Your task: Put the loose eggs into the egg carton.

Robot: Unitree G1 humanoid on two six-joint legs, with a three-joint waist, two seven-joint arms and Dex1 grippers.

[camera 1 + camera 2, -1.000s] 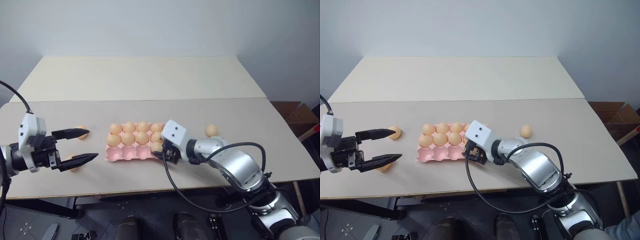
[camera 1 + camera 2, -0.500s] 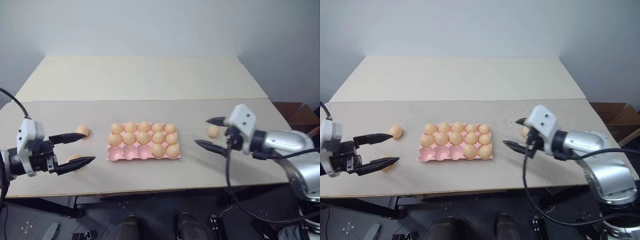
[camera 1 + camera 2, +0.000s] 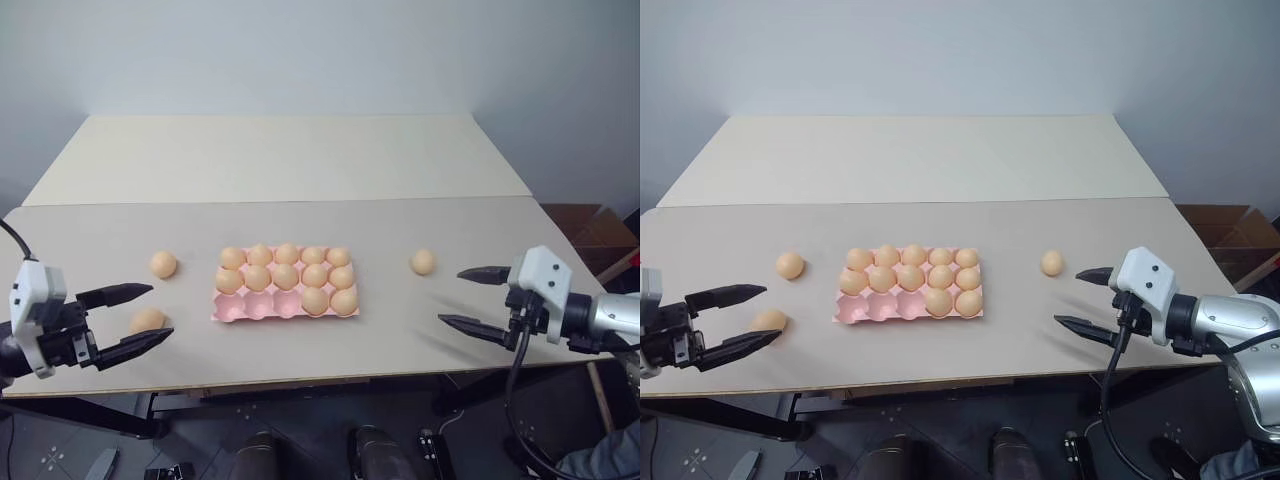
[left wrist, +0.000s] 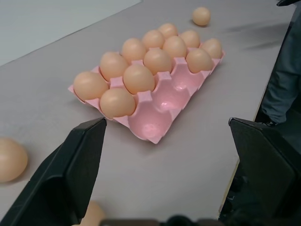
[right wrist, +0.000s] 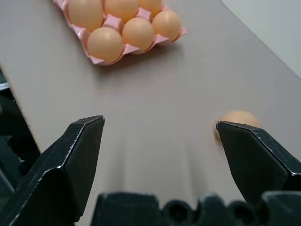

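Pink egg carton (image 3: 285,292) sat mid-table (image 3: 300,170) with twelve eggs; three loose eggs (image 3: 163,264) lay around it. Both claws gaped wide, empty. Right gripper (image 3: 470,297) had swung from the carton's right end past the right-hand egg (image 3: 423,262); left gripper (image 3: 135,316) barely shifted.

Table (image 3: 300,170) with carton (image 3: 285,300), eggs (image 3: 163,264)

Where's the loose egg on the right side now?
In the left eye view the loose egg lies alone on the table, right of the egg carton, near the right gripper.
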